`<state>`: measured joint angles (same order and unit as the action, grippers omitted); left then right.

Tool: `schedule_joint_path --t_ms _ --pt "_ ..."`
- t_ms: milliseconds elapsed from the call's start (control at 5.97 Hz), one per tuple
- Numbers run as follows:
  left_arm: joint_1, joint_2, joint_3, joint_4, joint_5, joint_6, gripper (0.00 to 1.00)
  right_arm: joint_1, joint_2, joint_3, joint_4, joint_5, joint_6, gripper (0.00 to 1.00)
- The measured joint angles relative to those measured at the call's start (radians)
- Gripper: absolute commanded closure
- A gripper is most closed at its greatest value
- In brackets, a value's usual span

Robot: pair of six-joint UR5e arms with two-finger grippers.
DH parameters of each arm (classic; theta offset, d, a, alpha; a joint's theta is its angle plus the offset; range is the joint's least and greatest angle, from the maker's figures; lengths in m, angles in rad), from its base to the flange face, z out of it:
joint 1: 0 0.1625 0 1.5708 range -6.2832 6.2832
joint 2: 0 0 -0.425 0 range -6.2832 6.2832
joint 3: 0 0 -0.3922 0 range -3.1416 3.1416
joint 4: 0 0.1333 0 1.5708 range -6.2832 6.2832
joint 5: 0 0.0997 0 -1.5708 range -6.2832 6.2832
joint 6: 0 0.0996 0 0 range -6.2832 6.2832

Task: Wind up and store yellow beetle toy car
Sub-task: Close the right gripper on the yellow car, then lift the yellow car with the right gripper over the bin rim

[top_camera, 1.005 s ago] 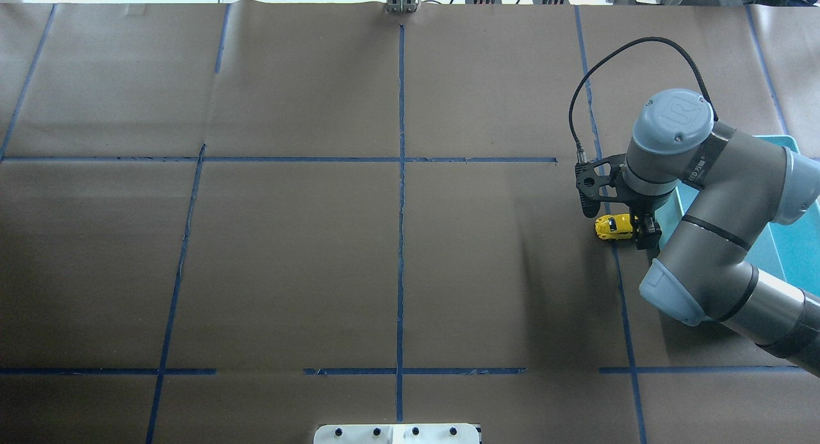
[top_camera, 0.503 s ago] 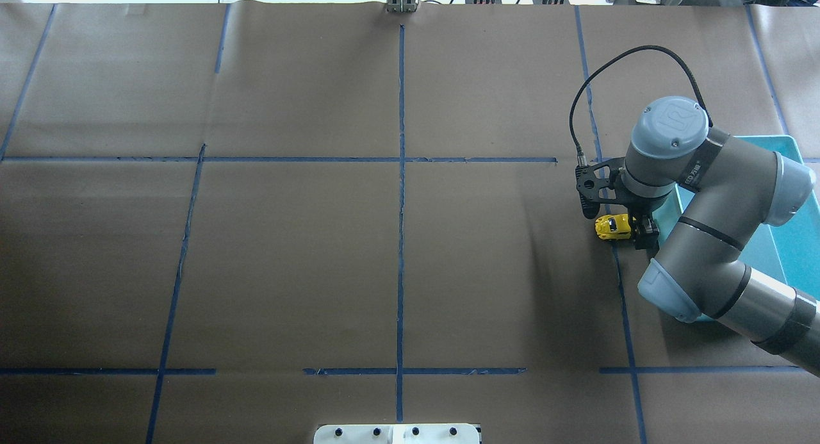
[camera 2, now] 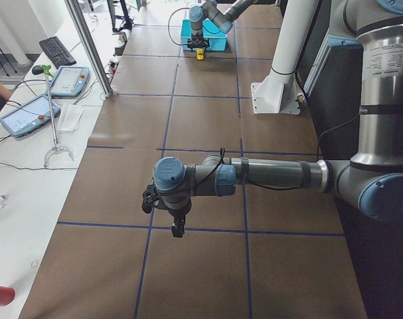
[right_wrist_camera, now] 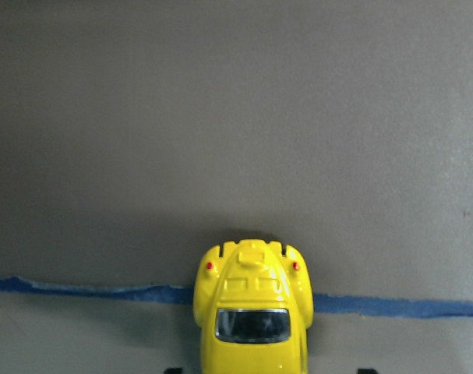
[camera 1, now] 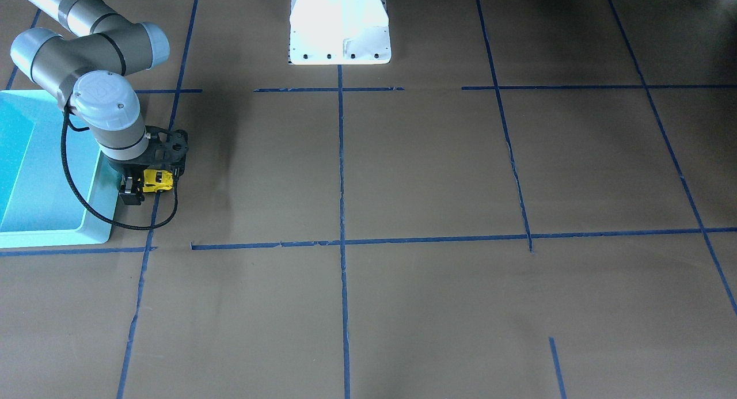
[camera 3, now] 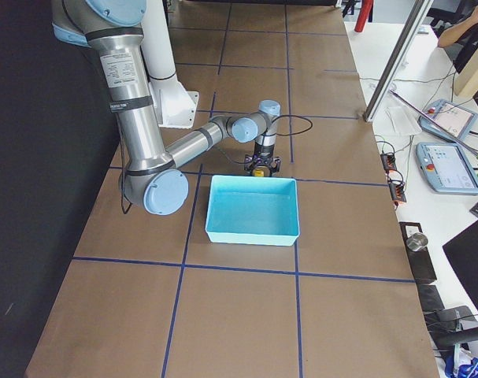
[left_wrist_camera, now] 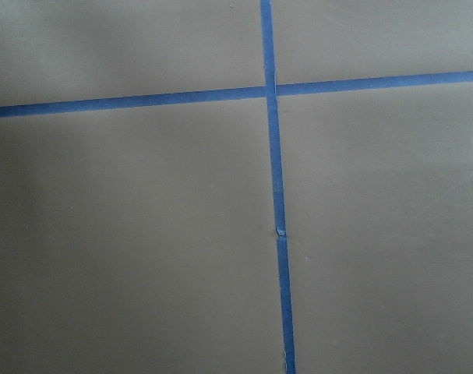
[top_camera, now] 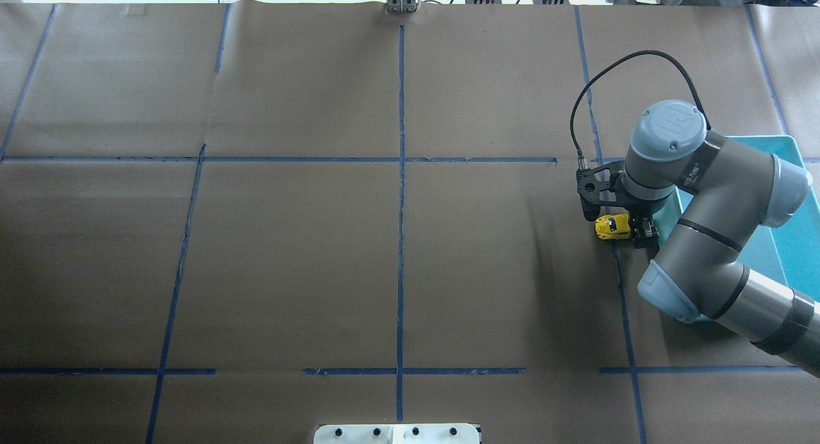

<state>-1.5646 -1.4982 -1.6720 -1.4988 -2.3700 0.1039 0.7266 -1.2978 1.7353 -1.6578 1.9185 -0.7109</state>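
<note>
The yellow beetle toy car (top_camera: 612, 227) stands on the brown paper beside a blue tape line, just left of the teal bin (top_camera: 794, 239). It also shows in the front view (camera 1: 158, 181) and fills the lower middle of the right wrist view (right_wrist_camera: 253, 312). My right gripper (top_camera: 635, 228) is low over the car's end nearest the bin. Its fingertips (right_wrist_camera: 174, 371) show on either side of the car with a gap, so it looks open. My left gripper (camera 2: 177, 229) shows only in the left side view, far from the car, and I cannot tell its state.
The teal bin (camera 1: 34, 174) sits right behind the right wrist, with its rim close to the gripper. The white robot base (camera 1: 339, 25) is at the table's middle edge. Blue tape lines (left_wrist_camera: 277, 234) cross the brown paper.
The right arm's wrist has dropped lower over the car and shifted slightly. The car has not moved.
</note>
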Motion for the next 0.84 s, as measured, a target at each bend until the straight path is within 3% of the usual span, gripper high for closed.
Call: schedule_joint_path --t_ms 168,503,838 --pt "0.000 0.001 0.000 0.000 0.000 -0.001 0.00 0.000 0.003 0.001 0.000 0.003 -0.006 0.97" --pt "0.000 0.000 0.000 0.000 0.000 -0.001 0.00 0.027 0.009 0.040 -0.013 0.062 -0.016 0.98" --pt "0.000 0.000 -0.001 0.000 0.000 -0.001 0.00 0.081 0.011 0.218 -0.186 0.100 -0.017 0.97"
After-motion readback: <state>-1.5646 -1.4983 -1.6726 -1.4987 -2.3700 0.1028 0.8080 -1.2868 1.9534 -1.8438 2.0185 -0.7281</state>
